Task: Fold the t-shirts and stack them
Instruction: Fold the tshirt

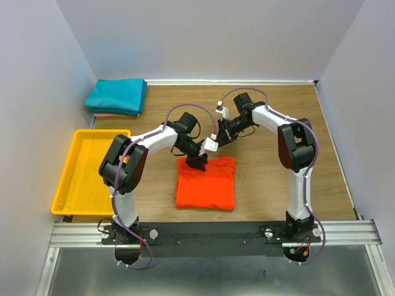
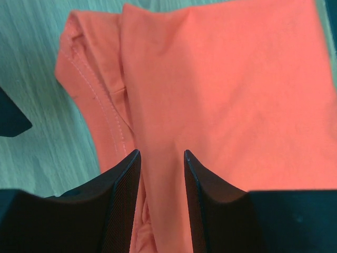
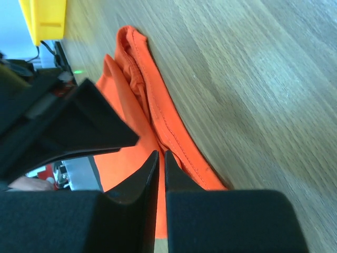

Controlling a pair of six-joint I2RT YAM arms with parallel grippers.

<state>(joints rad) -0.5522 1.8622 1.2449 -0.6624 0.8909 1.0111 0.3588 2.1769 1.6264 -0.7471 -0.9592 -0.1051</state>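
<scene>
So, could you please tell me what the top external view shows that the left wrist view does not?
Only the top external view shows the teal t-shirt folded on top of a pale pink one in the far left corner, and the yellow tray. Only the left wrist view shows the stitched seam along a folded edge, and the gap between the fingers. Both show the orange-red t-shirt on the wooden table, with the left gripper open over it.

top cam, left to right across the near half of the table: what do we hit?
yellow tray → orange-red t-shirt → right arm. Left arm skipped: it stretches from over the tray's edge to the shirt. Teal stack sits at the back, overlapping the tray's span.
</scene>
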